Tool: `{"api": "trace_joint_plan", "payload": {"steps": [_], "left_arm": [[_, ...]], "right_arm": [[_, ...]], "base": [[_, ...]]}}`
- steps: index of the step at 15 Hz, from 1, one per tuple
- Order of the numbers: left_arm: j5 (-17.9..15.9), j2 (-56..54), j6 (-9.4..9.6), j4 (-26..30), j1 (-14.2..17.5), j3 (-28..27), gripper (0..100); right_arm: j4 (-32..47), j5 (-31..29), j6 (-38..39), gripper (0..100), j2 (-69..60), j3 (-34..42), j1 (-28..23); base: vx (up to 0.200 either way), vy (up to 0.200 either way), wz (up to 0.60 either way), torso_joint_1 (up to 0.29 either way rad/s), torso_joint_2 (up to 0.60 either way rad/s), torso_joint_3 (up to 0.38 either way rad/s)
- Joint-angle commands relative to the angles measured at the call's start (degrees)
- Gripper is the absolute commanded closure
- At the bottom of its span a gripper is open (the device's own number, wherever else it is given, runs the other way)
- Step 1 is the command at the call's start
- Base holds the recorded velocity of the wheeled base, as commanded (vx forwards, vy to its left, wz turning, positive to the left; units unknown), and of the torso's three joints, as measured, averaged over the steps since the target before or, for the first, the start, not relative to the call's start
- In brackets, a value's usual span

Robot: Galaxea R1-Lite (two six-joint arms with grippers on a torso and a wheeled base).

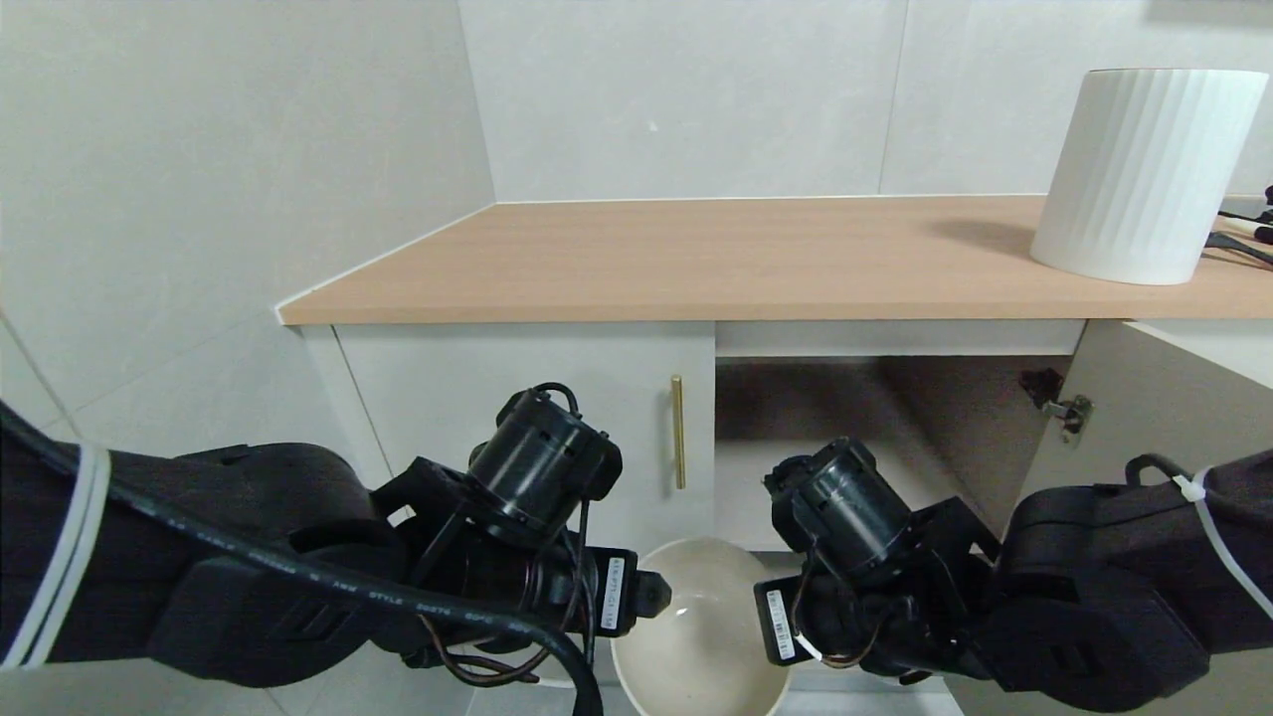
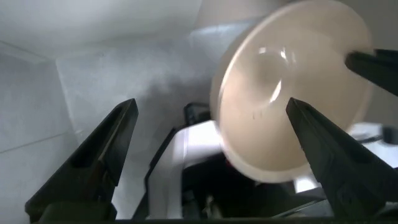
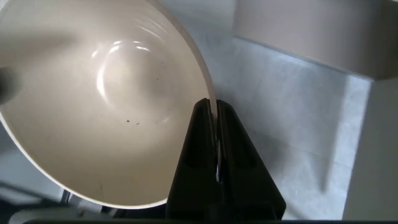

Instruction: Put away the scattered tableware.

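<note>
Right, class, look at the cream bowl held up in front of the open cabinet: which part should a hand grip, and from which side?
The rim, from the robot's right. The bowl is wide and rounded, but its thin rim fits between fingers, one inside, one outside. The right hand pinches it exactly so; the left hand is open beside it.

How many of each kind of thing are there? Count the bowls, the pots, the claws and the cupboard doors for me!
bowl: 1
white ribbed pot: 1
claws: 2, the left claw and the right claw
cupboard doors: 2, the shut door and the open door
Total: 6
</note>
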Motion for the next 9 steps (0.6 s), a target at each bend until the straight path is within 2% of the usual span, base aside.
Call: {"api": "trace_joint_plan", "payload": {"steps": [1, 6, 9], "left_arm": [[0.0, -1.9, -0.29, -0.3, 0.3, -0.1, 0], [0.0, -2.4, -0.29, -0.3, 0.5, 0.0, 0], [0.0, -2.9, -0.29, -0.3, 0.5, 0.0, 0]], "right_arm": [[-0.1, -0.3, 0.3, 100, 0.1, 0.9, -2.9], [-1.2, -0.3, 6.4, 100, 0.0, 0.7, -11.3], [-10.1, -1.0, 9.0, 100, 5.0, 0.5, -17.9]], "base": [[0.000, 0.000, 0.00, 0.000, 0.00, 0.000], [0.000, 0.000, 0.00, 0.000, 0.00, 0.000], [0.000, 0.000, 0.00, 0.000, 0.00, 0.000]]}}
